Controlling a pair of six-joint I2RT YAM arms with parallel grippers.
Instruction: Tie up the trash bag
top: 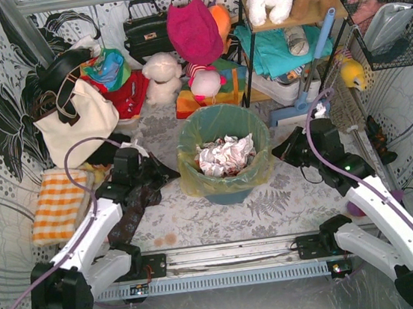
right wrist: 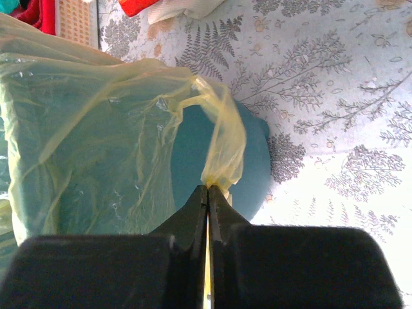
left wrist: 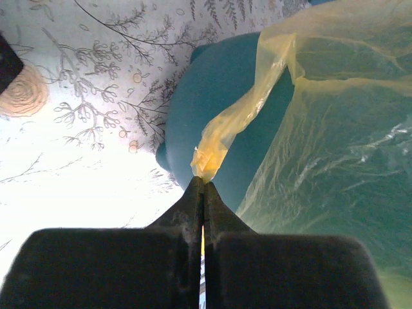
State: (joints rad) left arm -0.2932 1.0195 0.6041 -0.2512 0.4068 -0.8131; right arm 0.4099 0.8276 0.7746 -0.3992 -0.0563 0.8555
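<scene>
The trash bag (top: 227, 168) is thin yellow plastic that lines a teal bucket (top: 228, 192) in the middle of the table, with crumpled white-and-red paper (top: 225, 155) inside. My left gripper (top: 170, 175) is at the bucket's left side. In the left wrist view it (left wrist: 204, 183) is shut on a twisted flap of the bag (left wrist: 222, 132), with the bucket wall (left wrist: 206, 96) behind. My right gripper (top: 279, 148) is at the bucket's right side. In the right wrist view it (right wrist: 208, 188) is shut on another pulled-out flap of the bag (right wrist: 225, 145).
A cream tote bag (top: 78, 121) and an orange checked cloth (top: 58, 203) lie at the left. Plush toys, a black handbag (top: 144, 30) and a shelf (top: 288, 20) crowd the back. A wire basket (top: 390, 19) hangs at the right. The arms' rail (top: 227, 261) runs along the near edge.
</scene>
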